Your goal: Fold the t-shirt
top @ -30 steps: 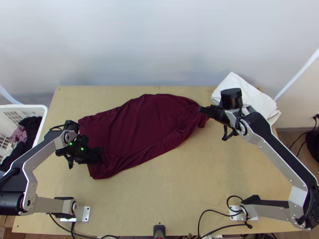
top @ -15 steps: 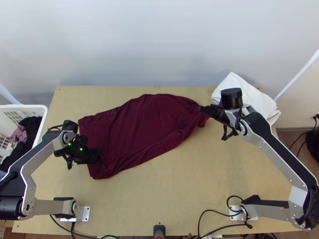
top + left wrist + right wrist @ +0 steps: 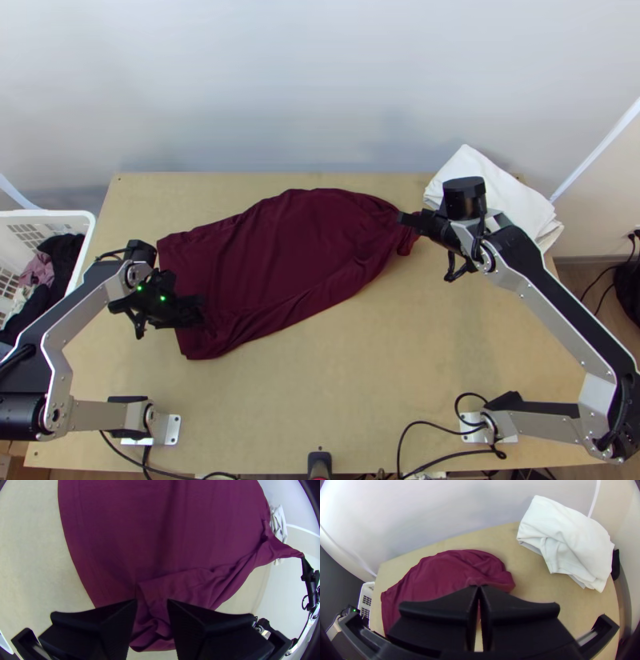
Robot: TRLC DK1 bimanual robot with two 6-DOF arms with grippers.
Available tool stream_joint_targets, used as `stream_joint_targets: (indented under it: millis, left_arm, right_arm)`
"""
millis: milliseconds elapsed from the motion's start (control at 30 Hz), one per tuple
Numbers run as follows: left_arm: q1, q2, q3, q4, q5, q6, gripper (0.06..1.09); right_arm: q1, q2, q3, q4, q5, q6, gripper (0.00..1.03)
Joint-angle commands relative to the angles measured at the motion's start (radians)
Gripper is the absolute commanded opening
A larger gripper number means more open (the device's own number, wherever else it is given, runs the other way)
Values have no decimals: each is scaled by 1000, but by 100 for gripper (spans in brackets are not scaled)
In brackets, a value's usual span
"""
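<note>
T-shirt [image 3: 272, 248]: Dark red, the garment lies across the far half and left side of the counter [image 3: 360, 384], mostly spread, one end wide at the left and the other drawn to a bunched point at the right.
Left claw [image 3: 198, 313]: Over the wide end, near the t-shirt's near left corner, its two black fingers stand apart, with dark red cloth visible between them in the left wrist view.
Right claw [image 3: 404, 219]: Its fingers are pressed together on the gathered tip of the t-shirt, near the white cloth.
Flap [image 3: 176, 586]: In the left wrist view, a layer of the t-shirt lies over another just ahead of the left claw, its edge running toward the gripped tip, with small creases and rumples beside it.
White cloth [image 3: 496, 192]: Folded in thick layers, it sits at the counter's far right corner, apart from the t-shirt.
Basket [image 3: 56, 214]: White and slatted, it stands beside the counter's left edge, with dark and pink clothes [image 3: 38, 270] inside.
Cables [image 3: 416, 423]: Black lines loop along the counter's near edge, by the arms' bases.
Wall [image 3: 320, 80]: Pale, it rises behind the counter.
</note>
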Motion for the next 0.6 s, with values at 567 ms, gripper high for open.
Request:
stream_joint_targets:
  millis: [567]
  left_arm:
    - [-22,75,17,38,53,-15,54]
  right_arm:
    - [-12,-14,-23,23,-2,9,3]
